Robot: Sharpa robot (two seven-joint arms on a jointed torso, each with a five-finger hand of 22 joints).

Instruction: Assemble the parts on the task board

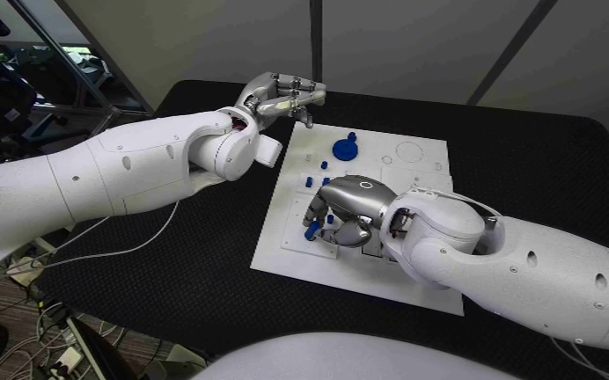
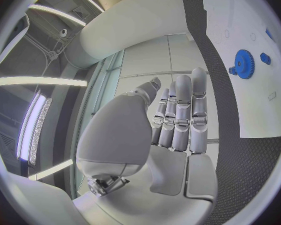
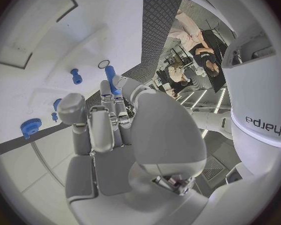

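The board (image 1: 419, 178) lies mid-table (image 1: 533, 142), a blue gear (image 1: 345, 146) standing near its far edge, small blue pegs (image 1: 325, 165) just beside. The right hand (image 1: 341, 213) hovers over the board's near half, pinching a blue peg (image 3: 110, 77) in its fingertips. The left hand (image 1: 282, 95) hangs beyond the board's far corner, fingers straight, together, holding nothing.

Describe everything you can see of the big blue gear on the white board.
The blue gear is a round toothed wheel, plastic by its look, with a raised hub or stub at its middle. It lies on the far part of the white task board, near the board's left edge as the head camera sees it, with smaller blue pieces just near of it. The left wrist view shows its teeth clearly, with a small blue piece close beside it. Neither hand touches it; the left hand hovers beyond it, holding nothing.
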